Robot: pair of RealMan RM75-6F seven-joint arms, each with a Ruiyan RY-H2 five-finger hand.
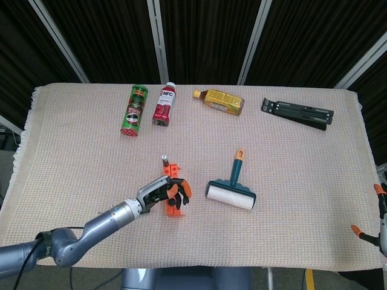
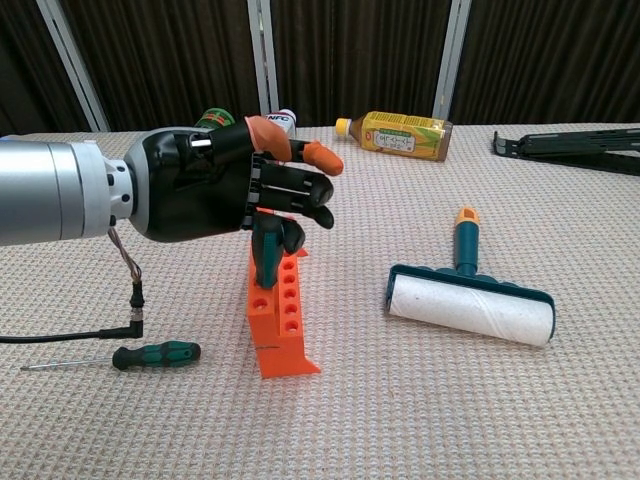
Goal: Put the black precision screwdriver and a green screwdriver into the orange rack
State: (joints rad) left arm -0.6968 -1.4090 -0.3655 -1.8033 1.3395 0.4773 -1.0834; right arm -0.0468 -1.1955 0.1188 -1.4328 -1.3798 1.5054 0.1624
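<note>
A green screwdriver (image 2: 266, 255) is held upright in the left hand (image 2: 235, 185), its tip at the orange rack (image 2: 280, 320); a second green screwdriver (image 2: 150, 355) is seen lying beside the rack

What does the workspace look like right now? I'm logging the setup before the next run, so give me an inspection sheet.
Surface: table under a beige woven cloth.
Job's things: orange rack upright mid-table; green screwdriver held upright over the rack's holes; a second green screwdriver lying left of the rack; a dark tool standing at the rack's far end.
Clutter: lint roller, Pringles can, red bottle, yellow bottle, black folding stand.
Hands: left hand grips the green screwdriver; right hand barely in view at the table's right edge.
Cables: thin black cable hanging from the left wrist onto the cloth.
Surroundings: dark curtains with metal rails.
</note>
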